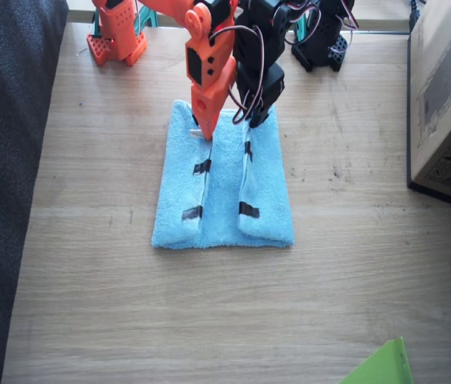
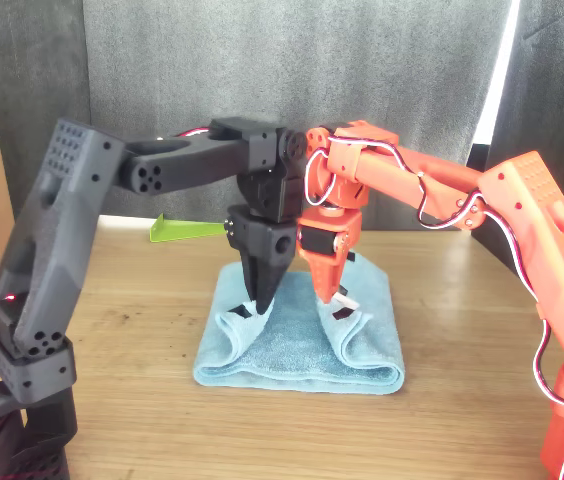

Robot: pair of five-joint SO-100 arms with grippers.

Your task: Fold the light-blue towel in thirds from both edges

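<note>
I am seeing the light-blue towel [image 1: 224, 186] lying on the wooden table [image 1: 89, 240] with both short sides folded in, their black tape strips [image 1: 201, 167] facing up along a narrow centre gap. My right gripper [image 1: 206, 128], orange, is pointing down at the left flap's far end; my left gripper [image 1: 256, 118], black, is hanging just beside it over the right flap. I cannot tell the jaws' state.

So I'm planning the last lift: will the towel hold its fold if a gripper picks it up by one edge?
Probably not. The towel looks soft and floppy: its folded flaps curl in rounded rolls in the front view, so it would likely sag and unfold. The fluffy pile should grip well, not slip. It seems light; pushing would likely bunch it on the table.
</note>
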